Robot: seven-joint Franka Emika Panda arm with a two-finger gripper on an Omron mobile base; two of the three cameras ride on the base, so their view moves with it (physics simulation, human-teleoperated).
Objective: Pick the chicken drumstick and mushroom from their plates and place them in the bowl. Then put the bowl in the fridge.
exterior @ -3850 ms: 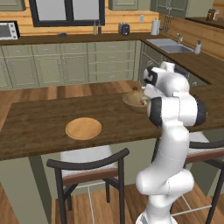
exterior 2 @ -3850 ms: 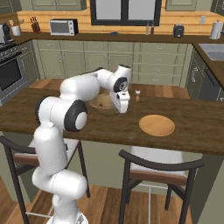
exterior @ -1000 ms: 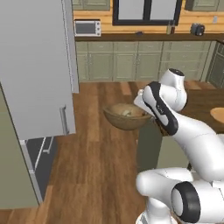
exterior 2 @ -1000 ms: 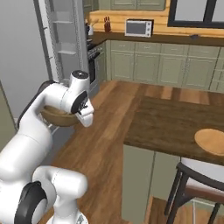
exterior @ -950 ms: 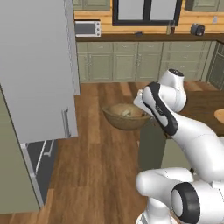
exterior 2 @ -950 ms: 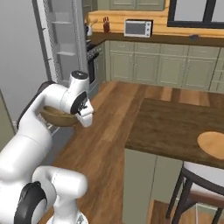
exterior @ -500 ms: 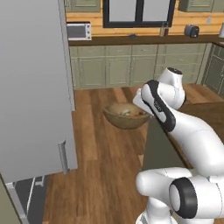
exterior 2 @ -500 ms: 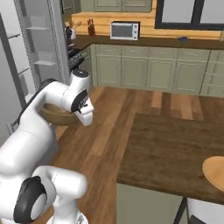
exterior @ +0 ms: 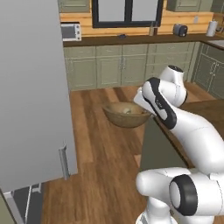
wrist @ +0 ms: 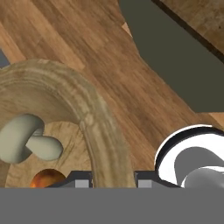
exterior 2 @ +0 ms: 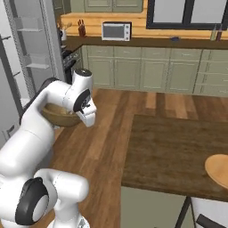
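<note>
Since a second ago: whole scene swung with the base; fridge door (exterior: 33, 92) now looming closer at the left, bowl (exterior: 127, 114) riding unchanged in the grip.

Left base view: bowl held level in the air above the wood floor, just right of the fridge door's edge and apart from it. Best kept level while approaching; rim grip on one side only, so any tilt risks spilling.

Right base view: bowl (exterior 2: 60, 115) partly hidden behind the wrist, near the open fridge shelves (exterior 2: 33, 44). Worth lining up with a shelf before reaching in.

Hand view: gripper (wrist: 113, 179) clamped together on the bowl's rim (wrist: 94, 120); mushroom (wrist: 27, 139) and chicken drumstick (wrist: 47, 179) lying inside, near that rim. Slow, smooth motion advisable.
</note>
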